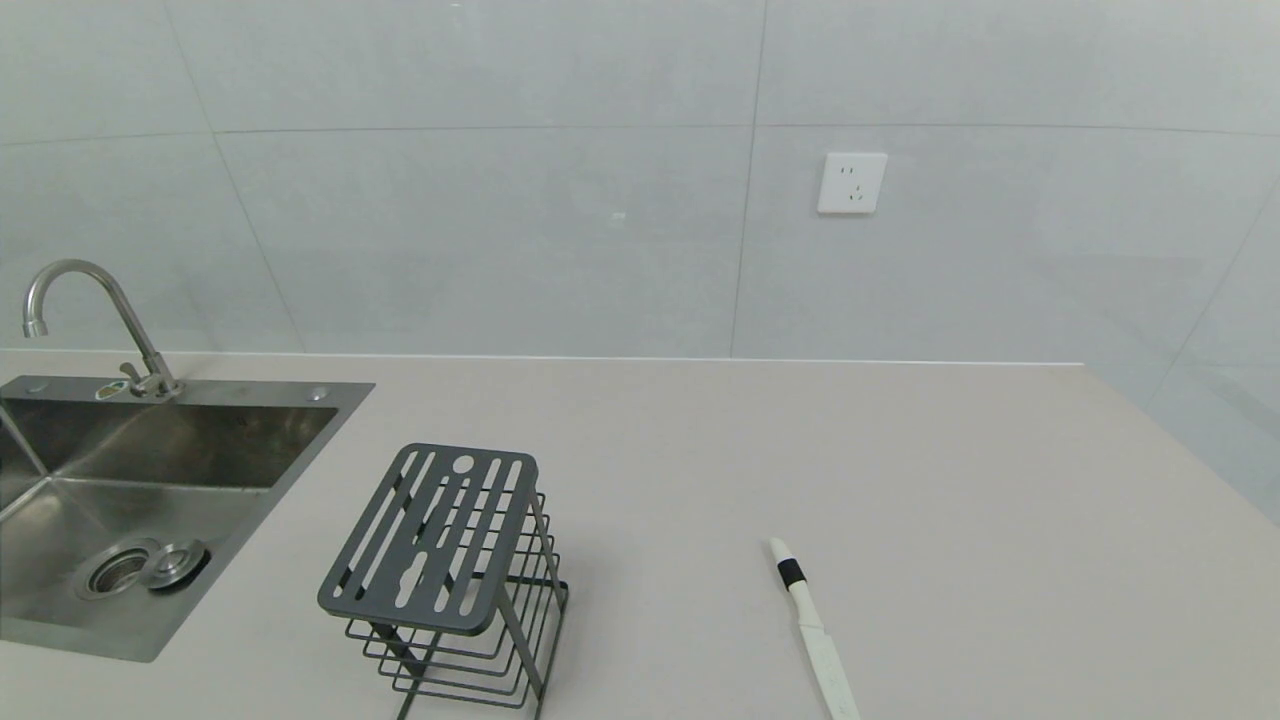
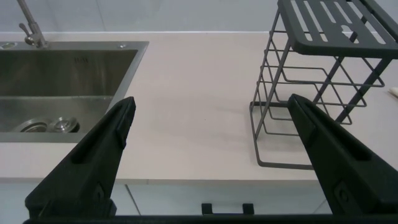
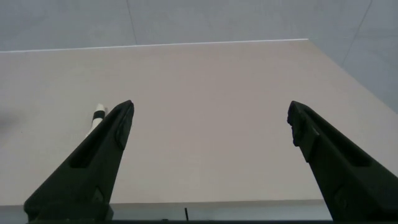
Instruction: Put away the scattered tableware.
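The white knife (image 1: 812,628) lay flat on the near right of the counter (image 1: 900,450), black-banded handle pointing far and blade pointing near. The right gripper (image 3: 209,107) hung ahead of the counter's near edge with its fingers spread wide, holding nothing. The knife's handle end (image 3: 96,117) peeked out past one fingertip. The left gripper (image 2: 211,102), likewise spread, faced the counter between the sink (image 2: 62,81) and the dark wire rack (image 2: 323,81). A broad stretch of counter separated the rack (image 1: 440,560) from the knife and ran on to the right edge and far wall (image 1: 500,230).
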Robot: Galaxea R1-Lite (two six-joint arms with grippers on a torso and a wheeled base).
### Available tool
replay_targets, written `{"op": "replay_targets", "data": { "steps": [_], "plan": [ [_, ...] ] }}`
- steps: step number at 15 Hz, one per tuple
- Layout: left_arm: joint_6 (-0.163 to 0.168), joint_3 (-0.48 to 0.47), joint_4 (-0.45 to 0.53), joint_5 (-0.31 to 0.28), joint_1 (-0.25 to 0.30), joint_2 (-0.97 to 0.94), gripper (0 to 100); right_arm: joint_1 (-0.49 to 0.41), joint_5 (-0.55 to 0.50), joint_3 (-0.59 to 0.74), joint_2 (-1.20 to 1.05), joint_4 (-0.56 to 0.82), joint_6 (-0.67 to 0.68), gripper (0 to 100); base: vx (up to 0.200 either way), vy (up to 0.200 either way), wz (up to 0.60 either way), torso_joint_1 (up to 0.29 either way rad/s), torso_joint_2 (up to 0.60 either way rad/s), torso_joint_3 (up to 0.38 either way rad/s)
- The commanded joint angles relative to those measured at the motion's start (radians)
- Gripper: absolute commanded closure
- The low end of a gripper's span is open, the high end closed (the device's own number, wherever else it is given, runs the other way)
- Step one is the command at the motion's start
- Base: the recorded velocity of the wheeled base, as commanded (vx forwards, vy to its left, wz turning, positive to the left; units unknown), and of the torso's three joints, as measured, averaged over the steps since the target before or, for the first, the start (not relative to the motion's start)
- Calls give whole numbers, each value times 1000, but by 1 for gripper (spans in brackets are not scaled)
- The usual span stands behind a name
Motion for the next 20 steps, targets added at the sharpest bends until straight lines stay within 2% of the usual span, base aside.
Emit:
{"op": "replay_targets", "data": {
  "steps": [1, 4, 5, 6, 7, 8, 9, 12, 14, 18, 20],
  "plan": [
    [0, 0, 0, 0, 0, 1, 0, 0, 1, 0, 1, 0, 3, 0, 0, 0, 0, 0, 0, 0],
    [1, 0, 0, 0, 0, 1, 0, 0, 10, 0, 1, 0, 0, 0, 0, 0, 0, 0, 0, 0],
    [1, 0, 0, 0, 0, 1, 0, 0, 33, 2, 0, -37, -3, 0, 0, 0, 0, 0, 0, 0],
    [1, 0, 0, 0, 0, 1, 0, 0, 33, 2, 0, -146, -8, 0, 0, 0, 0, 0, 0, 0],
    [1, 0, 0, 0, 0, 1, 0, -1, 33, 2, 0, -161, -8, 0, 0, 0, 0, 0, 0, 0],
    [6, 0, 0, -2, 0, 1, 0, 0, 47, -4, 0, -258, -17, 0, 0, 0, 0, 0, 0, 0],
    [8, 0, 0, -2, 0, 1, 0, 0, 62, -15, 1, -259, -17, 0, 0, 0, 0, 0, 0, 0],
    [12, 0, 0, 0, 0, 1, 0, -4, 337, -123, 27, -60, -23, 0, 0, 0, 0, 0, 0, 0],
    [11, 0, 0, 0, 0, 1, 0, -6, 455, -176, 75, 25, -34, 0, 0, 0, 0, 0, 0, 0],
    [9, 0, 0, 0, 0, 1, 0, 46, 484, -340, 329, -43, -37, 0, 0, 0, 0, 0, 0, 0],
    [9, 0, 0, 0, 0, 1, 0, 75, 482, -343, 426, -43, -63, 0, 0, 0, 0, 0, 0, 0]
  ]
}}
